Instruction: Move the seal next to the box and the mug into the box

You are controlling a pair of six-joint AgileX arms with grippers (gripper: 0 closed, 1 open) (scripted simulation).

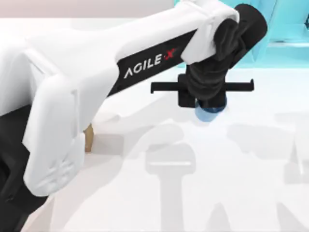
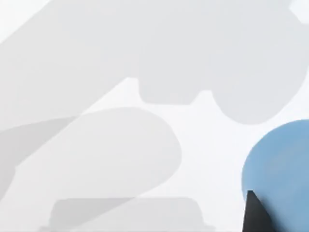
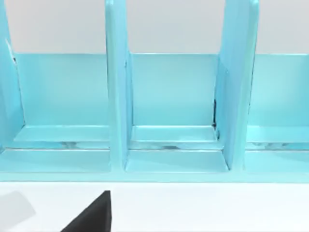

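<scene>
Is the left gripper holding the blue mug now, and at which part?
It cannot be told. The left gripper is directly over the mug, hiding most of it. One dark finger lies beside the mug, but no grasp is visible.

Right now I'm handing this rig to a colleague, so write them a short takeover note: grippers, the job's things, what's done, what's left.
Left gripper: over the table right above the mug, near the cyan shelf unit. Whether it grips the mug cannot be told.
Right gripper: faces the shelf unit, apparently idle.
Seal: possibly the tan edge showing under the left arm, at the table's left; not certain.
Done: nothing confirmed.
Left: mug into the box, seal beside it.
</scene>
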